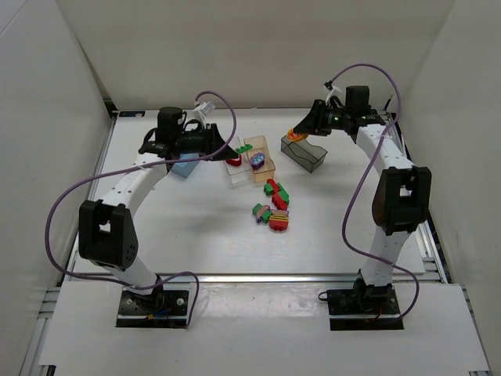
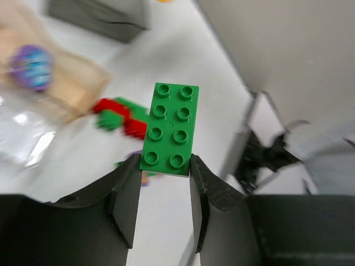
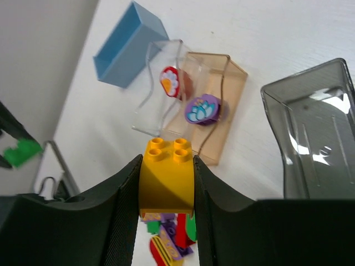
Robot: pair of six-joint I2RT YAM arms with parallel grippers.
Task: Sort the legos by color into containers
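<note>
Bricks are pinched in both grippers. The left gripper (image 2: 165,166) is closed on the short end of a green eight-stud brick (image 2: 169,128), held in the air by the far ends of the clear bin (image 3: 145,105) and the peach bin (image 3: 224,124). The right gripper (image 3: 166,160) clamps a yellow four-stud brick (image 3: 166,183) by its sides, raised near the far end of the smoky grey bin (image 3: 316,127). A red flower-printed piece (image 3: 171,81) lies in the clear bin and a purple lotus-printed piece (image 3: 202,109) in the peach one. The light blue bin (image 3: 125,52) stands leftmost of the four, towards the tabletop's far edge. Loose red, green and purple bricks (image 1: 272,207) are clustered near the tabletop's middle.
</note>
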